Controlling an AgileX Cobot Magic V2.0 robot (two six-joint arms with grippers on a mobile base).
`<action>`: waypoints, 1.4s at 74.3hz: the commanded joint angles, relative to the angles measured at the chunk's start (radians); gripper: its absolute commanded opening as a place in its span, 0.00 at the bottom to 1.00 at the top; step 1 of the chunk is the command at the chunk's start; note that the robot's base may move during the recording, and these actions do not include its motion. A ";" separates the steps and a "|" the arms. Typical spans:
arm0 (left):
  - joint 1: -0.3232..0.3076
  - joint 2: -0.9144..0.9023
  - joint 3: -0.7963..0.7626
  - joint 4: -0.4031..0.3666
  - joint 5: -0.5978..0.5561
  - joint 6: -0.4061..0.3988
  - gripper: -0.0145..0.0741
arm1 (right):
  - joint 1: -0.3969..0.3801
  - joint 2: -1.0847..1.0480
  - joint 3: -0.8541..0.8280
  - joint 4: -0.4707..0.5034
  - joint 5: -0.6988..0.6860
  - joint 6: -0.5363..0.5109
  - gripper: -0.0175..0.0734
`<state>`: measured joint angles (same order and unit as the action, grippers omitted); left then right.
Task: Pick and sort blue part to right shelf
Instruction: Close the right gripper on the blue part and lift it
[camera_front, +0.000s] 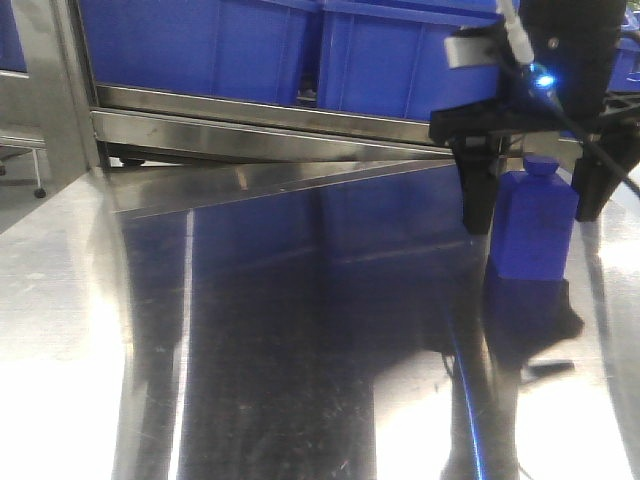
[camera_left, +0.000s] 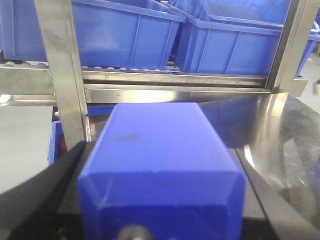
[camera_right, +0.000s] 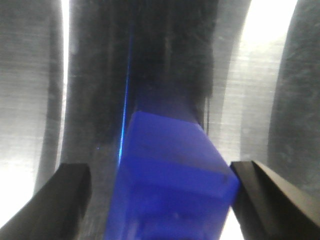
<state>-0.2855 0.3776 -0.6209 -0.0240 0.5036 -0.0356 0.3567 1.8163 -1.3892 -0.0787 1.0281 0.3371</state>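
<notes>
A blue bottle-shaped part (camera_front: 533, 240) stands upright on the steel table (camera_front: 300, 320) at the right. My right gripper (camera_front: 532, 216) is open and straddles it from above. In the right wrist view the part (camera_right: 170, 170) sits between the fingers of this gripper (camera_right: 160, 172), with a gap at the left finger (camera_right: 65, 195) and the right finger close against it. My left gripper (camera_left: 161, 150) is out of the front view. It is shut on another blue part (camera_left: 160, 170), facing the shelf's front rail (camera_left: 175, 92). That rail (camera_front: 260, 125) also shows in the front view.
Big blue bins (camera_front: 200, 40) (camera_front: 400, 60) sit on the rack level behind the rail. In the left wrist view a steel upright (camera_left: 60, 75) stands close at the left and another (camera_left: 287, 45) at the right, with bins (camera_left: 125, 35) (camera_left: 235, 45) between.
</notes>
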 joint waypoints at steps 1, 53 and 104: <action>-0.008 0.005 -0.028 0.002 -0.094 0.000 0.52 | -0.003 -0.033 -0.036 -0.017 -0.016 0.001 0.83; -0.008 -0.129 0.001 0.066 -0.131 0.000 0.52 | -0.003 -0.214 0.072 -0.089 -0.129 0.000 0.56; -0.008 -0.304 0.132 0.091 -0.126 0.000 0.52 | -0.003 -0.999 0.724 -0.138 -0.506 -0.082 0.56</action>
<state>-0.2855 0.0620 -0.4633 0.0657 0.4647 -0.0356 0.3567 0.9288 -0.7024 -0.1876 0.6113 0.2724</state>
